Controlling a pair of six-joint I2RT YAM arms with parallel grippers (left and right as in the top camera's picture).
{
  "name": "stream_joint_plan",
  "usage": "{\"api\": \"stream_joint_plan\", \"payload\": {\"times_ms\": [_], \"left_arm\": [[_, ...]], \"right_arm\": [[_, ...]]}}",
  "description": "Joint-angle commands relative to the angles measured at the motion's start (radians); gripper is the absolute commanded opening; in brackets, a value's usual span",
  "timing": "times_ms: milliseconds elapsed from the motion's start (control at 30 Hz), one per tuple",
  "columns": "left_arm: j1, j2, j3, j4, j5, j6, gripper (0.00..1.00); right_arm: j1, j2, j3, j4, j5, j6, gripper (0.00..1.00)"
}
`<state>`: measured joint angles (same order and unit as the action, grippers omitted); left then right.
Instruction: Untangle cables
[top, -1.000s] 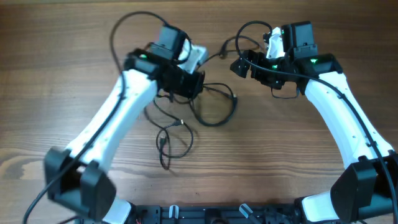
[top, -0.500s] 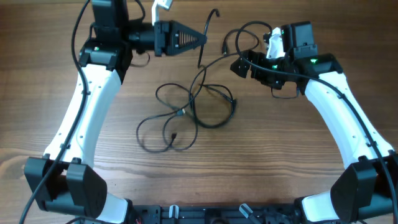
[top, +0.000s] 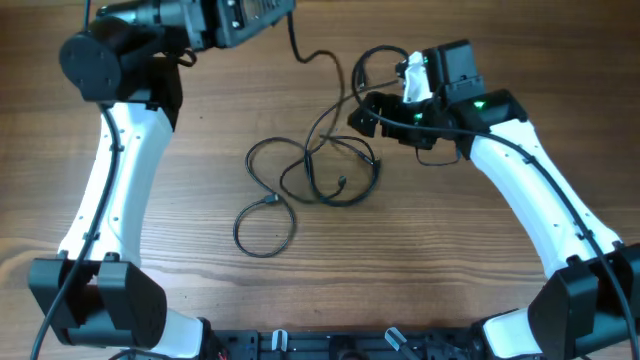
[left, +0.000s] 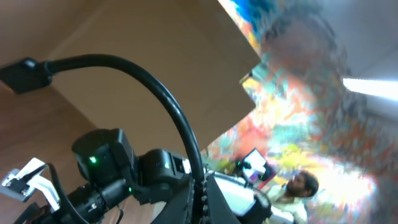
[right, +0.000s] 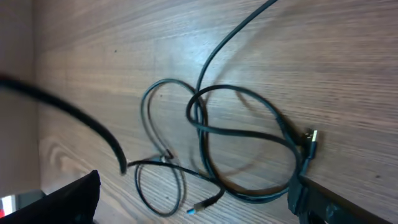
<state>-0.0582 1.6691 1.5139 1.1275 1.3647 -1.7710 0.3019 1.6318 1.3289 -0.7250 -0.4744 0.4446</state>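
Thin black cables (top: 306, 152) lie tangled on a wooden desk (top: 430, 260), seen from above. Nearest you, a little left of centre, one cable forms a single loop with a small plug (top: 272, 200) at its far side. Just beyond it, in the middle of the desk, several loops overlap and cross in a loose tangle.

Your right wrist view looks down on the same cables (right: 198, 118). A gold-tipped plug (right: 311, 140) lies at the right of that picture and a blue-tipped plug (right: 194, 211) at its lower edge.

The right end effector (top: 362, 112) hovers just right of and beyond the tangle. Its fingers (right: 314, 199) stand wide apart with nothing gripped between them. You cannot tell whether one of them touches a cable or only sits beside it. Another loop of cable curls just beyond it.

Farthest away, at the far left, the left end effector (top: 285, 12) is lifted high and pinched narrow on one cable. That cable runs from it down to the tangle. In the left wrist view the cable arches out of the closed fingers (left: 217, 202), and a blurred person (left: 298, 186) sits beyond the desk.
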Motion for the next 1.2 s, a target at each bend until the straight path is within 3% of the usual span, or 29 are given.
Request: {"api": "stream_joint_plan", "payload": {"times_ms": [0,67,233,333,433,500,600,733,900,967,1033,1133,1167], "left_arm": [[0.022,0.002,0.007,-0.117,-0.02,0.085,0.04],[0.024,0.002,0.006,-0.258,-0.014,0.215,0.04],[0.026,0.002,0.006,-0.905,-0.1,0.719,0.04],[0.023,0.002,0.006,-1.294,-0.307,0.966,0.04],[-0.018,0.002,0.006,-1.68,-0.658,1.172,0.04],[-0.07,0.002,0.006,-1.886,-0.861,1.246,0.04],[-0.161,0.002,0.004,-2.115,-1.002,1.305,0.04],[-0.23,0.0,0.003,-2.2,-1.042,1.322,0.04],[-0.151,0.0,0.003,-2.143,-0.876,1.323,0.04],[-0.122,0.0,0.003,-2.187,-0.953,1.359,0.04],[-0.1,0.0,0.003,-2.266,-1.155,1.372,0.06],[-0.078,0.001,0.003,-2.361,-1.285,1.376,0.17],[-0.077,0.001,0.003,-2.381,-1.284,1.376,0.3]], "right_arm": [[0.016,-0.018,0.002,0.004,-0.012,0.0,1.0],[0.016,-0.018,0.002,0.004,-0.012,0.0,0.99],[0.015,-0.018,0.002,0.004,-0.012,-0.001,0.99],[0.015,-0.018,0.002,0.004,-0.012,-0.023,1.0],[0.015,-0.018,0.002,0.004,-0.008,-0.026,1.0],[0.015,-0.018,0.002,0.006,0.004,-0.026,1.0],[0.015,-0.018,0.002,0.01,0.003,-0.026,1.0],[0.047,-0.018,0.002,0.015,-0.035,-0.022,0.99],[0.092,-0.018,0.002,0.029,-0.077,0.038,0.98],[0.115,-0.017,0.002,0.029,-0.076,0.043,0.98],[0.152,0.0,0.002,0.037,-0.052,0.081,0.95],[0.196,0.035,0.002,0.065,-0.027,0.127,0.94],[0.208,0.051,0.002,0.084,-0.027,0.139,0.94]]}}
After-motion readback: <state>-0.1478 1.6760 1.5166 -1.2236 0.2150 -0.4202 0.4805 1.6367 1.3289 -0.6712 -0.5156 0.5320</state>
